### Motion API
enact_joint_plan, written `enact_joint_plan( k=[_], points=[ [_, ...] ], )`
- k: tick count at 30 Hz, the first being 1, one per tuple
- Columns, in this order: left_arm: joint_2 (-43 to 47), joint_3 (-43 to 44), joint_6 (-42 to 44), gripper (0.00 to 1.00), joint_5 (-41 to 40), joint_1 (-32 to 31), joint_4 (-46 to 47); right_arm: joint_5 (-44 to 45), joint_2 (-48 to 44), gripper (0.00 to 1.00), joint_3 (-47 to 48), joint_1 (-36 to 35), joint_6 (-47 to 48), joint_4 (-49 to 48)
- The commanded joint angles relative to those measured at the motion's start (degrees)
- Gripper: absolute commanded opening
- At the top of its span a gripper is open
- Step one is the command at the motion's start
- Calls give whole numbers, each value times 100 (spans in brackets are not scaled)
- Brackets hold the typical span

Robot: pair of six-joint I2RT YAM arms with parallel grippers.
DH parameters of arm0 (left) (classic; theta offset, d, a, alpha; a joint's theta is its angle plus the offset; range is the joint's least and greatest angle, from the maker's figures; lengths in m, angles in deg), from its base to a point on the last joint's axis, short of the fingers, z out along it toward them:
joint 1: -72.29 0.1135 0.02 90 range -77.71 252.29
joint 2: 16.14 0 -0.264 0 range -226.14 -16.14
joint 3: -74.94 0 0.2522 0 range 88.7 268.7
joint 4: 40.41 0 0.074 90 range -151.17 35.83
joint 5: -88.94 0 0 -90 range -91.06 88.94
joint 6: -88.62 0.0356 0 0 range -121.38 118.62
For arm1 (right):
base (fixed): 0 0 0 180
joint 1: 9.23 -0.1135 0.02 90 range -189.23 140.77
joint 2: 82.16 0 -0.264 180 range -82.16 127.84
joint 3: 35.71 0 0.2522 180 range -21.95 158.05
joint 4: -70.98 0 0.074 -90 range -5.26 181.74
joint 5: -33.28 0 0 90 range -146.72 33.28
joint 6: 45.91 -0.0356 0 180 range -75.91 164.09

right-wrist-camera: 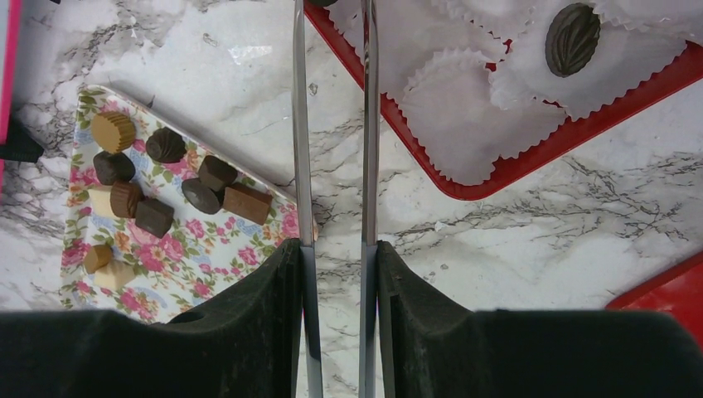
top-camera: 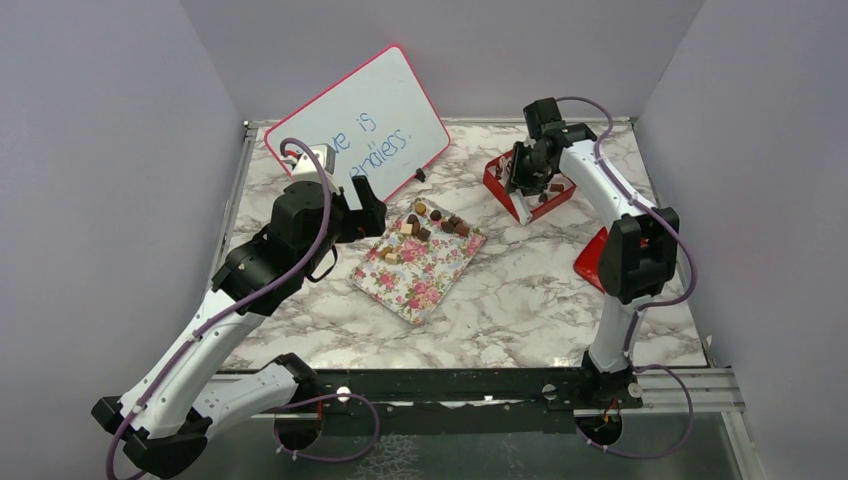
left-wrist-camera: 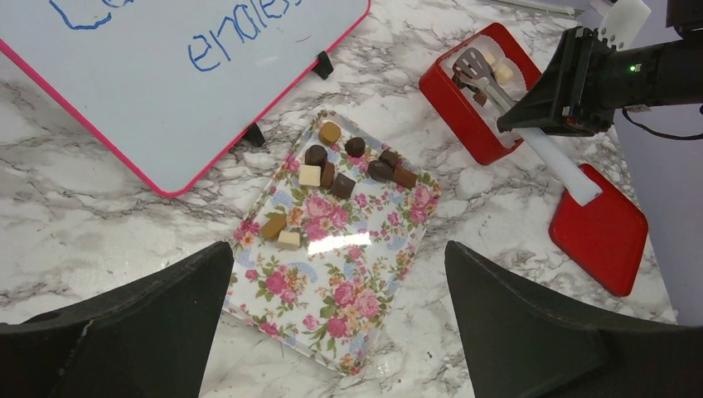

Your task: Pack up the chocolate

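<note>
- While the right end effector [right-wrist-camera: 336, 249] pinches a pair of metal tongs [right-wrist-camera: 300, 124] between its two black pads, the blades stand slightly apart and run forward to the near rim of the red box [right-wrist-camera: 497, 170].
- Seen from the left wrist, the tips of the tongs lie inside that box.
- White pleated paper cups [right-wrist-camera: 464, 108] line the box, and one at the far side holds a dark, ridged piece of chocolate [right-wrist-camera: 572, 37].
- A few more small pieces show in the box in the top view, too small to tell apart.
- Across the worktop [left-wrist-camera: 99, 207], the left end effector [left-wrist-camera: 340, 249] hangs above the floral tray [left-wrist-camera: 332, 307] with its fingers spread wide, gripping nothing.
- Most of the chocolate lies in a loose cluster at the tray's far end: dark brown, mid-brown and cream pieces, some touching.
- Two more pieces, one tan and one cream, sit side by side nearer the tray's left edge.
- This tray lies flat on the marble, between the whiteboard [left-wrist-camera: 166, 83] and the red box.
- Edged in pink and carrying blue handwriting, the whiteboard stands propped at the back left, near the tray's far corner.
- On the right, a red lid [left-wrist-camera: 601, 232] lies flat near the box.
</note>
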Motion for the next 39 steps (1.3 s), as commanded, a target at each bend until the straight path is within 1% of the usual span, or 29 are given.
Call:
enact_joint_plan(
  k=[1, 9, 13, 21, 25, 29, 39],
  points=[
    [112, -20, -47, 99, -185, 18, -15, -88, 130, 38, 121, 26, 54, -163],
    [67, -47, -24, 99, -175, 24, -18, 59, 202, 45, 345, 28, 192, 67],
    [63, -48, -24, 99, -161, 21, -12, 206, 140, 46, 500, 20, 271, 239],
    [37, -35, -15, 99, -155, 21, -17, 245, -206, 43, 684, 23, 401, 537],
    [-10, -60, -3, 99, -139, 25, -13, 124, -436, 42, 761, 22, 336, 731],
    [-40, -116, -95, 99, -137, 21, -5, -63, -731, 41, 690, 8, 242, 879],
    [-88, -157, -79, 99, -202, 18, 35, -55, -1483, 40, 435, -268, 285, 1197]
  ],
)
